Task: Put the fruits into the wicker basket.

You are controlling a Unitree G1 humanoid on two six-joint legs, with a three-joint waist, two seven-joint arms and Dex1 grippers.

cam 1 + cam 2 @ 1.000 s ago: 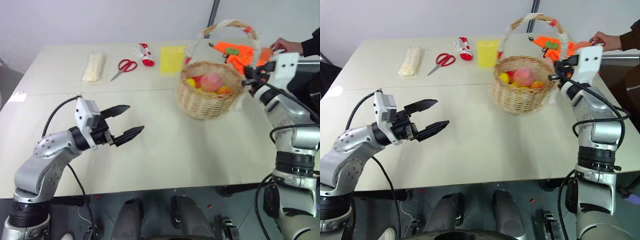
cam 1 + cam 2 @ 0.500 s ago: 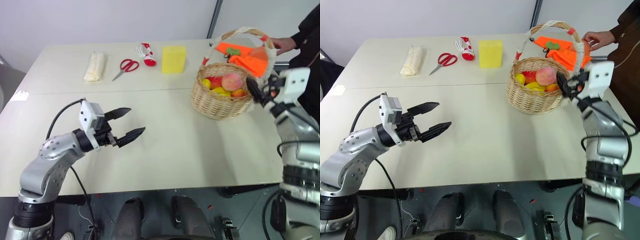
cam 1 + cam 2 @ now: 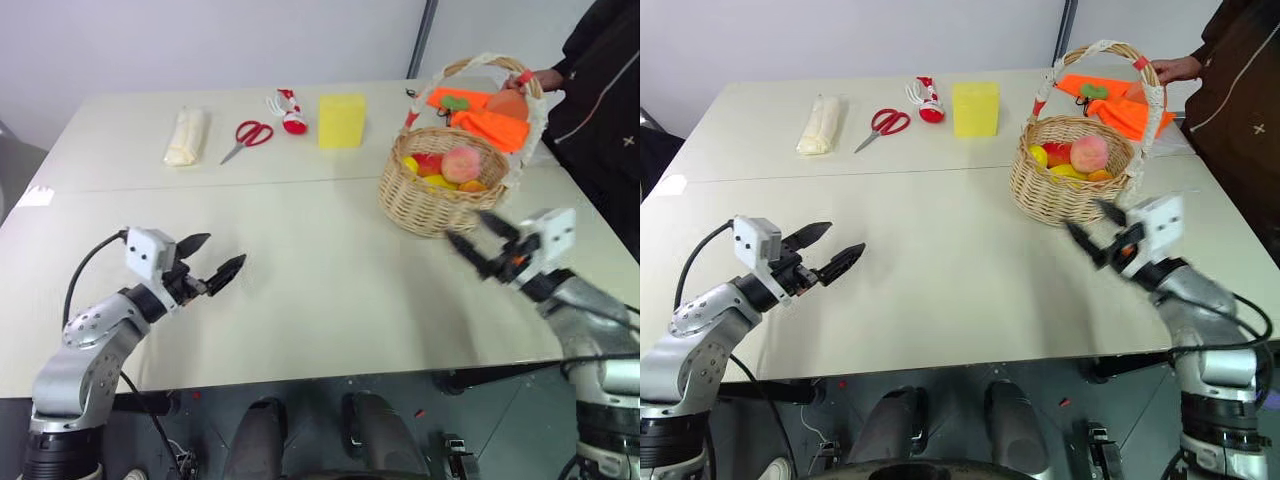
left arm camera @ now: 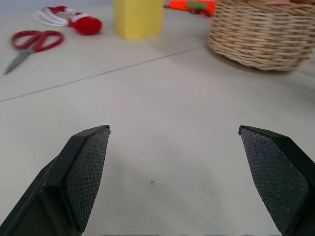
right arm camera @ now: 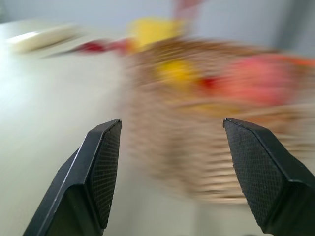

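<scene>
Clearly the wicker basket (image 3: 1072, 180) sat upright on the far right part of the desk (image 3: 940, 280), its cloth-wrapped handle arching over a heap of fruits (image 3: 1080, 158) (a pink peach on top, yellow and red pieces beside it). No loose fruit lay on the bare desk around it, so by my reading the loading looked finished or close to it.

Nearer than the basket and just to its right, the right pincer (image 3: 1092, 228) hung above the desk with its two black fingers spread apart and nothing between them, pointing left toward the basket's near wall without touching it. Well apart on the near left, the left pincer (image 3: 824, 250) was likewise spread wide and empty, aimed across the desk toward the basket.

Along the far edge lay a yellow block (image 3: 975, 108), a red-and-white bundle (image 3: 928, 98), red scissors (image 3: 885, 124) and a pale wrapped roll (image 3: 820, 124), none of them fruit as far as I could tell. Behind the basket an orange cloth (image 3: 1110, 100) lay by a person's hand (image 3: 1175, 68).

To do the step well, I judged, both arms should draw back clear of the basket's wall and handle, so that no finger catches the wicker and tips it.
</scene>
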